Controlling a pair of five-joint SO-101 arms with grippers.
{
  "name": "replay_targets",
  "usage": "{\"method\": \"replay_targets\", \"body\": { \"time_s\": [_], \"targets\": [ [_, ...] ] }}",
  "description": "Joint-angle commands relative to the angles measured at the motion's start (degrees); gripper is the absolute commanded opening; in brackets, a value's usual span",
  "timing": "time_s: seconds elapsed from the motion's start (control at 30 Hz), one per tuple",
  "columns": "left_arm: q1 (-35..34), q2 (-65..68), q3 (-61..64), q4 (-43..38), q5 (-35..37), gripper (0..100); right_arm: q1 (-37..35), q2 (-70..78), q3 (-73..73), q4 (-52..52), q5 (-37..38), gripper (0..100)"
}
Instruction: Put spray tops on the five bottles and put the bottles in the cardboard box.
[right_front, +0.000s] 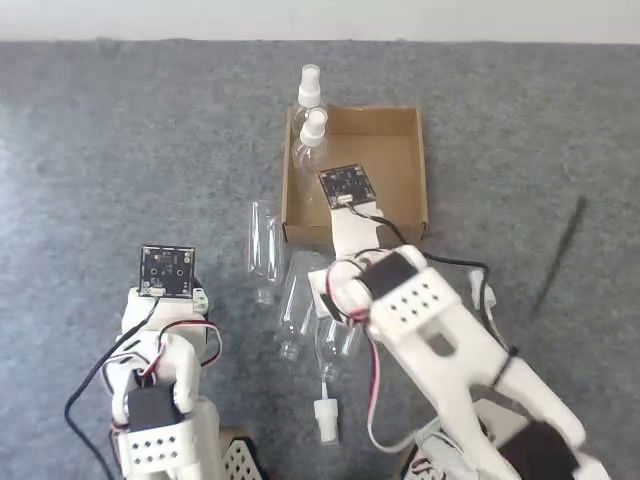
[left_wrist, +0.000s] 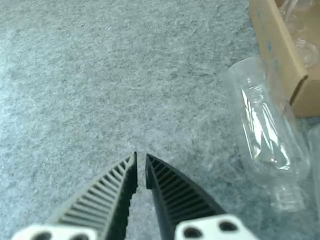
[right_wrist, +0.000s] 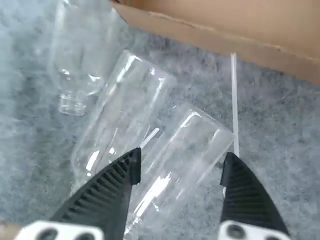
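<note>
High view shows the box (right_front: 355, 112) far out on the carpet (right_front: 120, 140). One capped bottle (right_front: 311, 150) lies inside it, and a second capped bottle (right_front: 309, 92) sits in the box's back left corner. Three open bottles (right_front: 266, 245) lie just in front of the box, with a loose top (right_front: 327, 420) near them. The right gripper (right_wrist: 180, 167) is wide open over one open bottle (right_wrist: 187, 145). The left gripper (left_wrist: 141, 172) is almost closed, holding nothing, above bare carpet.
</note>
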Motion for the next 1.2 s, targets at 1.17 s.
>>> {"method": "replay_targets", "body": {
  "time_s": [1.17],
  "targets": [
    [0.09,-0.88,-0.4,-1.23,-0.62,3,-0.22,14.55,-6.95,0.75,-4.13,11.7]
  ]
}}
